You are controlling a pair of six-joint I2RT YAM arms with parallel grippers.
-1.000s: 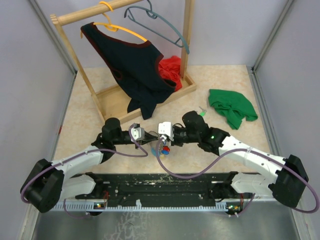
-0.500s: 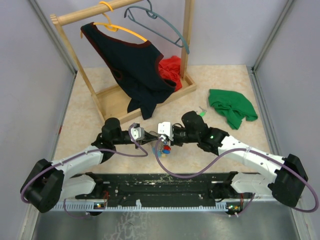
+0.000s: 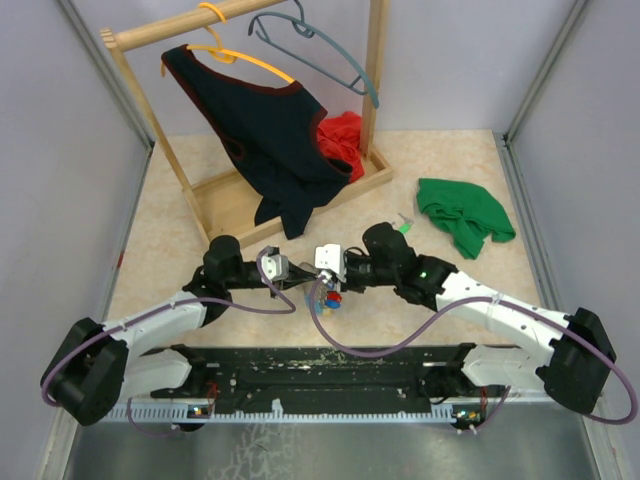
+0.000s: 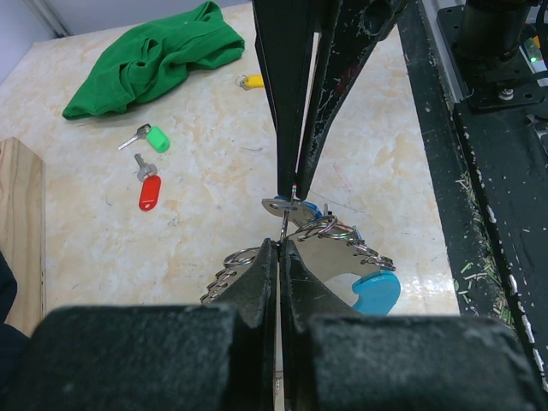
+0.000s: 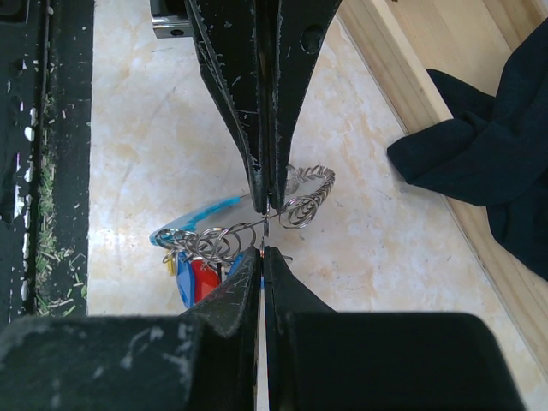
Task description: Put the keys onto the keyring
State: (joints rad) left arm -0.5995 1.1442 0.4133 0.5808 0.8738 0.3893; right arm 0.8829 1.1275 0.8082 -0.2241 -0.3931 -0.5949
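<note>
Found the left gripper [image 4: 280, 243] pinched fully shut on the thin dark wire of the keyring [image 4: 338, 240], well above the marble-patterned table [image 4: 214, 171], just ahead of the arm bases. Saw the right gripper [image 4: 294, 184] nose to nose with it, likewise closed tight, tips down on the same short run of wire and touching a blue-capped key [image 4: 301, 206]; could not tell whether wire or key sat in that pinch. Noted the ring's light-blue band [image 4: 374, 291] curving off to one side, above the table, and a bunch of capped keys [image 5: 199, 276], red, blue and yellow, dangling under the coil. Spotted three more keys loose on the table, well apart from the ring: a green-capped key [image 4: 154, 138], a red-capped key [image 4: 148, 191] just beside it, and a yellow-capped key [image 4: 251, 81] near the crumpled green cloth [image 4: 163, 51]. Made out a wooden rack [image 3: 290, 190] farther back, with a black garment [image 3: 265, 130] draped on a hanger
</note>
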